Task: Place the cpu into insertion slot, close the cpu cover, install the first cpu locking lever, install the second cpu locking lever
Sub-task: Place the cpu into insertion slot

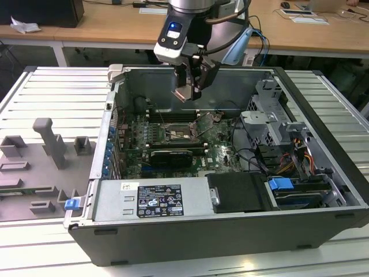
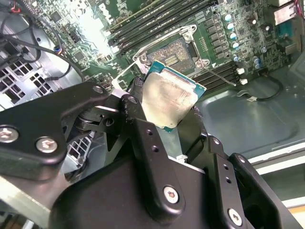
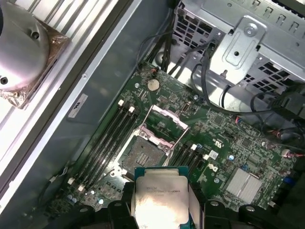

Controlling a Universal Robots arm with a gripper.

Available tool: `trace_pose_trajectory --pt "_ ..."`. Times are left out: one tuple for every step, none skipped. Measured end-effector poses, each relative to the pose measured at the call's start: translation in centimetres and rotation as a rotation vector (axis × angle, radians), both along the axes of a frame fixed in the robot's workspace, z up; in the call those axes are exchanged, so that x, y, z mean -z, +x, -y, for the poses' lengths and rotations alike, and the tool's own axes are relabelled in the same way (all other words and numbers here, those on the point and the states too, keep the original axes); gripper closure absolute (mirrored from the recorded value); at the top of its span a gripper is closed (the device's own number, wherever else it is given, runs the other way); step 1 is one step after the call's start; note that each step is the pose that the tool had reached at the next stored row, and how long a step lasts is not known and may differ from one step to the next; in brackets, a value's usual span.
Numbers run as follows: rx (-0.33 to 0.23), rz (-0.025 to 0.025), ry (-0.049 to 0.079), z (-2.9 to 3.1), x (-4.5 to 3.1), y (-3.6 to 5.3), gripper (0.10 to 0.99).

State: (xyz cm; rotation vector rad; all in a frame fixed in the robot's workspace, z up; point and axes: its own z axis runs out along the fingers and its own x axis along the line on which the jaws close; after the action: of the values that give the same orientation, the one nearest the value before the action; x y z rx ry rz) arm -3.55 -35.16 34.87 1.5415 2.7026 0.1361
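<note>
1. The gripper (image 1: 188, 86) hangs inside an open computer case (image 1: 323, 190), clenched on the cpu (image 2: 169, 102). In the second wrist view a black finger (image 2: 138, 121) presses on each of two opposite edges of the chip.
2. The cpu is held in the air, tilted, with its pale, smudged metal face showing and a green edge around it. It is above the motherboard (image 3: 224, 143) and not touching it.
3. The slot (image 3: 143, 155) lies on the board below the cpu, apart from it. Its dark centre is bare inside a silvery rim.
4. The cover (image 3: 164, 119) is tipped up off the slot, hinged at one edge, so the slot is open.
5. Long black memory slots (image 3: 107, 138) run along two sides of the slot. A round coin battery (image 3: 152, 85) sits on the board beyond the cover.
6. In the exterior view a black graphics card (image 1: 170, 156) lies just in front of the slot, and a labelled power supply (image 1: 153, 199) fills the near edge of the case.
7. A silvery drive cage (image 1: 268, 115) with cables stands at the exterior view's right.
8. The case rests on a ribbed metal table (image 1: 52, 86). Grey fixtures (image 1: 52, 144) stand on it at the exterior view's left.
</note>
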Motion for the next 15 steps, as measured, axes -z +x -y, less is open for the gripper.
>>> trace_pose_trajectory --pt "0.014 -0.0001 0.0 0.0 0.04 0.0 0.553" --pt "0.04 -0.0001 0.0 0.0 0.13 0.0 0.553" --pt "0.054 -0.0001 0.0 0.0 0.18 0.0 0.553" --pt "0.067 -0.0001 0.0 0.0 0.22 0.0 0.553" --pt "0.096 -0.0002 0.0 0.0 0.31 0.0 0.553" --pt "0.121 -0.0001 0.0 0.0 0.39 0.0 0.553" --pt "0.136 -0.0001 0.0 0.0 0.44 0.0 0.553" --pt "0.153 -0.0002 0.0 0.0 0.49 0.0 0.553" --pt "0.165 -0.0001 0.0 0.0 0.51 0.0 0.553" --pt "0.181 -0.0001 0.0 0.0 0.54 0.0 0.553" --pt "0.208 -0.0001 0.0 0.0 0.59 0.0 0.553" --pt "0.237 -0.0001 0.0 0.0 0.62 0.0 0.553" --pt "0.25 -0.0002 0.0 0.0 0.63 0.0 0.553" --pt "0.26 -0.0001 0.0 0.0 0.65 0.0 0.553" --pt "0.27 -0.0001 0.0 0.0 0.66 0.0 0.553"
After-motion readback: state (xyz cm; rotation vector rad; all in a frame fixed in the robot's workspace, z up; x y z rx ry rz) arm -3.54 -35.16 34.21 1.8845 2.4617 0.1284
